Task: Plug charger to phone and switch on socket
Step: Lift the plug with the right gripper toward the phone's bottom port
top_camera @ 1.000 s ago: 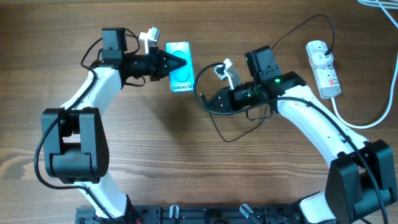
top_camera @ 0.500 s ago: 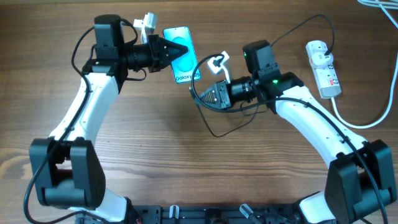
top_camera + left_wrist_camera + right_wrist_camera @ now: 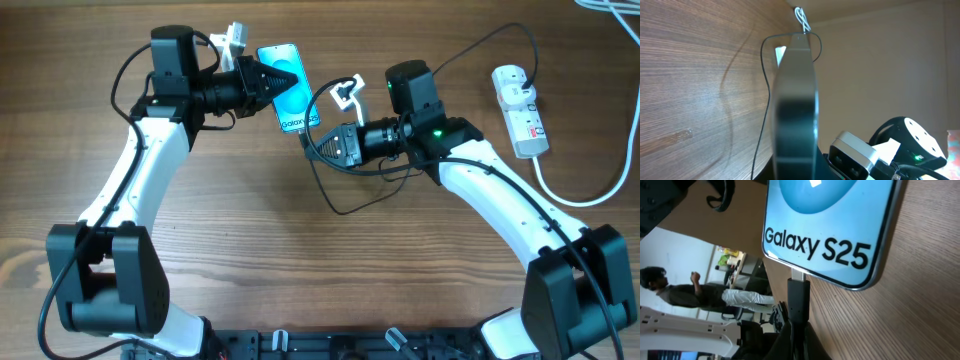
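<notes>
Phone [image 3: 296, 112] held off the table [image 3: 250, 260] near its far side, left gripper [image 3: 278, 86] clamped across the upper screen, seen edge-on in the left wrist view; right gripper [image 3: 318, 145] closed on the charger [image 3: 345, 208] just behind its plug tip [image 3: 798, 292], which sits at the mouth of the port in the phone's lower edge, a short metal stub showing, so judged not fully seated. Main risk: the plug going in slightly off-line and jamming or skating along the edge; a hard push could also make the phone slip or pivot in the left fingers, since only the grip resists it. The two grippers are most of a phone's length apart, with the phone between them. A slack cable loop hangs in the air below the right wrist and could snag as that arm moves; the far run arcs over to the socket [image 3: 520, 112], well apart at the right edge, and a tug might drag it. Open wood lies between and in front of the arms; the reach to the switch looks clear
</notes>
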Robot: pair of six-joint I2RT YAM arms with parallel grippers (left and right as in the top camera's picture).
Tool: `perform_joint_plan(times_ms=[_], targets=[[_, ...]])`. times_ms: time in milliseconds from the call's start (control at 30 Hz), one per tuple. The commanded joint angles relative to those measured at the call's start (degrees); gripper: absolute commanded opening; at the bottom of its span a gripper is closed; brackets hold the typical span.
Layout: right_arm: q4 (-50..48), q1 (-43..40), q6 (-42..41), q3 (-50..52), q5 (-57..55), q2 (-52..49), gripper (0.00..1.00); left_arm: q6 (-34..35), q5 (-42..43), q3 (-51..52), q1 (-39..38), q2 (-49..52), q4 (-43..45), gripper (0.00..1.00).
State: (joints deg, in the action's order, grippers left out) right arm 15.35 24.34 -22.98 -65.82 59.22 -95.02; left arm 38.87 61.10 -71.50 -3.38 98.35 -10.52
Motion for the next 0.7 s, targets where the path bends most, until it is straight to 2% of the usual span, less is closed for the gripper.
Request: perform_joint_plan(times_ms=[0,467,667], targets=[[-0.3,0.2,-1.4,-0.5,-3.6,0.0,0.04,-1.2,1.2,0.0,0.0,-0.9,0.0,0.04],[-0.4,0.2,-4.3,-0.5,-8.7,0.0,0.04,-2.6,1.2,0.0,-0.3,-0.9,0.0,0.04],[-3.4,0.2,-7.2,-0.5,-8.8,0.0,0.04,-4.2,1.2,0.0,-0.7,-0.9,-1.0,0.04]])
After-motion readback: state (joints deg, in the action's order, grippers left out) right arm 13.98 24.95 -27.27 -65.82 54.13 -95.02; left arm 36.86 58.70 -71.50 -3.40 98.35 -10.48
